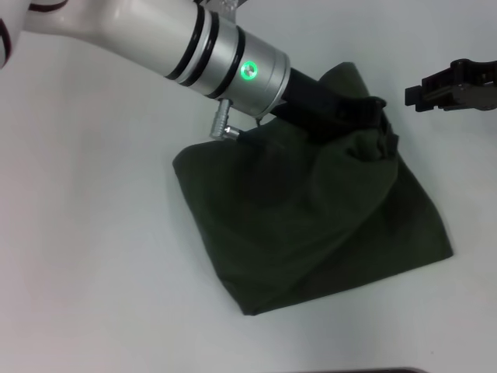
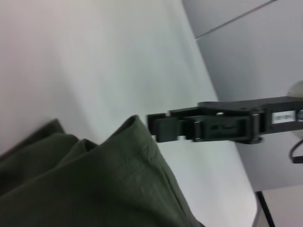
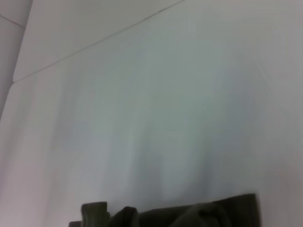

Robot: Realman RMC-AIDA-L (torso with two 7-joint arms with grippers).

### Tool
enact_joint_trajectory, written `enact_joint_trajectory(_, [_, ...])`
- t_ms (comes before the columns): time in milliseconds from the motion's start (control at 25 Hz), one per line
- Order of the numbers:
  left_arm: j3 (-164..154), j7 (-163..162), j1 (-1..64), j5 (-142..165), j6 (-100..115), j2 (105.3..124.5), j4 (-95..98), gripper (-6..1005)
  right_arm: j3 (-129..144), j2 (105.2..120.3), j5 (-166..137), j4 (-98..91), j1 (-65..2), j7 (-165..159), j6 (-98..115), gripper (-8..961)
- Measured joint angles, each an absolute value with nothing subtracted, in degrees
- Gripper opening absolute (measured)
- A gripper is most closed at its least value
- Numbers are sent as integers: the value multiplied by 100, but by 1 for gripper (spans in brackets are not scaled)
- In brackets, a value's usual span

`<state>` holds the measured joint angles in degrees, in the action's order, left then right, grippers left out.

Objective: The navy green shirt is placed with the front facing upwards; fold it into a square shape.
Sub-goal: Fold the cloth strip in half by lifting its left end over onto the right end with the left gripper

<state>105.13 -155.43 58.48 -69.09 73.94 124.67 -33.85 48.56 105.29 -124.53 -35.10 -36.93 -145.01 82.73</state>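
One shirt [image 1: 311,233] lies on the white bench [image 1: 85,256], a dark olive-green bundle already folded down into a rough four-sided shape, its far edge bunched and lifted into a peak. No lettering or collar shows from any side, only plain cloth. The left gripper [image 1: 365,116] reaches in across the top of the head view on its pale arm with a silver collar and a small green light, and its dark end is buried in that raised, gathered cloth at the far side of the shirt; its jaws are pinching the cloth. The right gripper [image 1: 415,96] hangs off to the right, apart from the shirt and just beside its raised corner, its jaws partly open on nothing. The left wrist view shows that same black gripper close to the tip of the lifted fold. Two arms, one garment, nothing else lies on the bench. The surface is plain and white, and beyond its edge is pale grey floor or wall.
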Motion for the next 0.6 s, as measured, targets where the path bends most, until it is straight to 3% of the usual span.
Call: enact_joint_trajectory(600, [10304,-15525,5921,-7095,6966,12462,-3106,17,4868,10604,-12663,-3490,-3777,-14590,8161,295])
